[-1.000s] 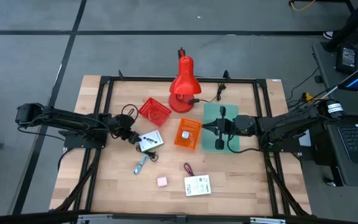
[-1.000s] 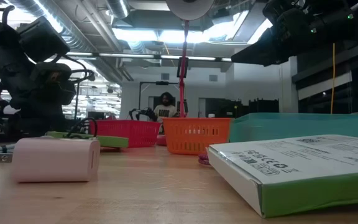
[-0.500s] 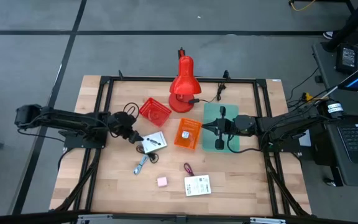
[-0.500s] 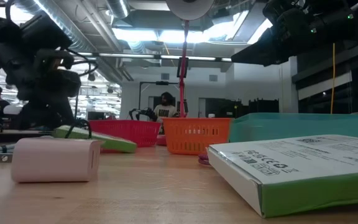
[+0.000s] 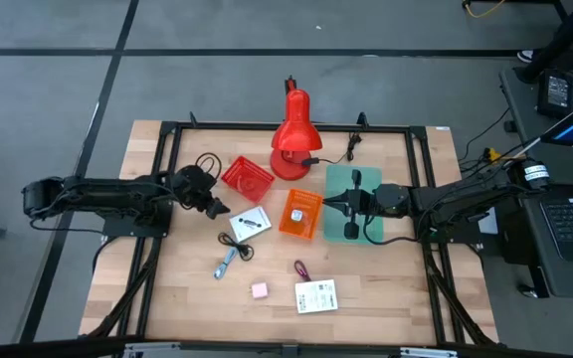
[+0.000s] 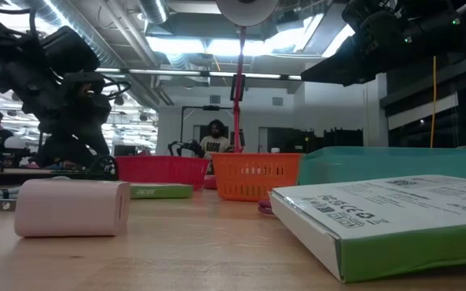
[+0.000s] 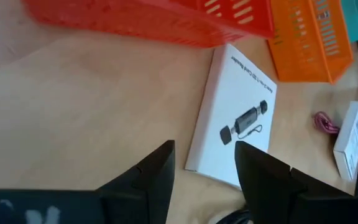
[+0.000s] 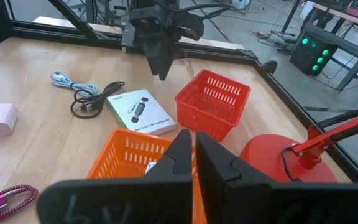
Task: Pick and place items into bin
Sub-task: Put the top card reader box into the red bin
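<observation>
- High view: your left gripper [image 5: 214, 206] hangs just above the table between the red basket [image 5: 248, 178] and the white card-reader box [image 5: 248, 224], fingers apart and empty. The box lies flat beside the orange basket [image 5: 300, 212], its long axis slanted across the table. Your right gripper [image 5: 332, 207] waits over the teal bin [image 5: 346, 185], fingers pressed together on nothing
- High view, progress: one small white item sits in the orange basket. Still loose are the black cable [image 5: 234, 245], the blue-silver piece [image 5: 225, 267], the pink cube [image 5: 259, 290], the maroon cord loop [image 5: 299, 268] and the printed white box [image 5: 316, 295]. You should judge most of the work undone
- Low view: the pink cube [image 6: 73, 207] and the printed box [image 6: 387, 215] fill the foreground, both resting on the wood. The left arm's wrist [image 6: 59, 81] stands clear above the table
- Left wrist view: the fingers [image 7: 151, 177] are spread with bare wood between them. The card-reader box [image 7: 235, 117] lies just ahead, near corner towards the gap, long axis running away towards the orange basket [image 7: 309, 36]
- Right wrist view: the fingertips [image 8: 194, 155] meet. The card-reader box [image 8: 138, 111] lies slantwise below the left gripper [image 8: 162, 59], and the cable [image 8: 92, 98] sits beside it
</observation>
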